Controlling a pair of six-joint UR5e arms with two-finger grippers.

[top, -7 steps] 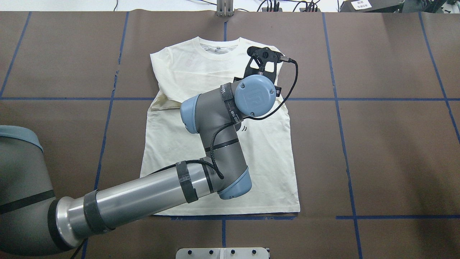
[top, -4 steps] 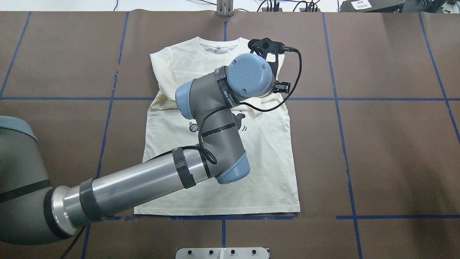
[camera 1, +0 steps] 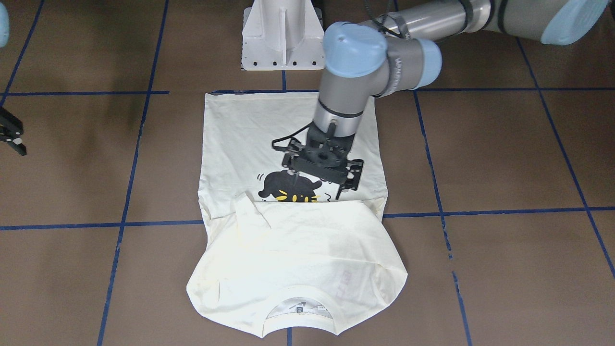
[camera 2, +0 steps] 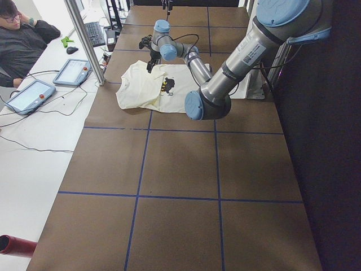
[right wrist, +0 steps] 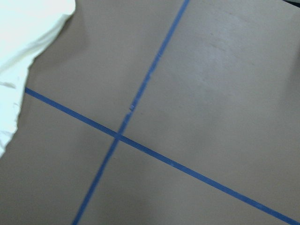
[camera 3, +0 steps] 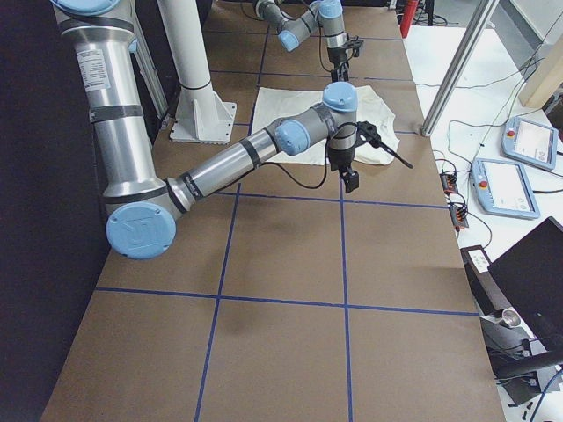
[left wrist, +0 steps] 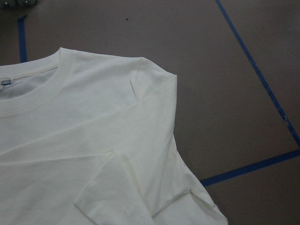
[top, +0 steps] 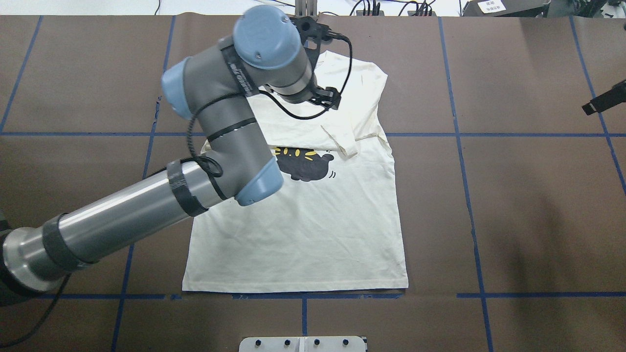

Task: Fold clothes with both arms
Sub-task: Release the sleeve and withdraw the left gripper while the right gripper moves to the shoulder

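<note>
The cream T-shirt [top: 313, 230] lies flat mid-table, collar [camera 1: 298, 307] at the far side from the robot. Both sleeves are folded in across the chest, and one cuff [top: 342, 142] ends by the black cat print [top: 305, 166]. Faint reddish lettering [camera 1: 344, 281] shows through the fabric; the yarn ball is beside the cat. My left gripper [camera 1: 348, 187] hangs above the shirt beside the cat [camera 1: 290, 187], open and empty; it also shows overhead [top: 328, 98]. Its wrist view shows the collar and shoulder [left wrist: 93, 136]. My right gripper [top: 604, 100] is off the shirt at the table's right side [camera 1: 12, 137]; it is open and empty.
The white pedestal base [camera 1: 282, 36] stands at the robot's table edge, just behind the shirt's hem. Blue tape lines [top: 469, 195] grid the brown table cover. An operator [camera 2: 22, 34] sits by tablets beyond the far edge, near an aluminium post [camera 2: 84, 39].
My left arm has lifted from the shirt's right shoulder and swung left and farther away. The sleeve now lies across the chest. My right gripper has come into view at the right edge.
</note>
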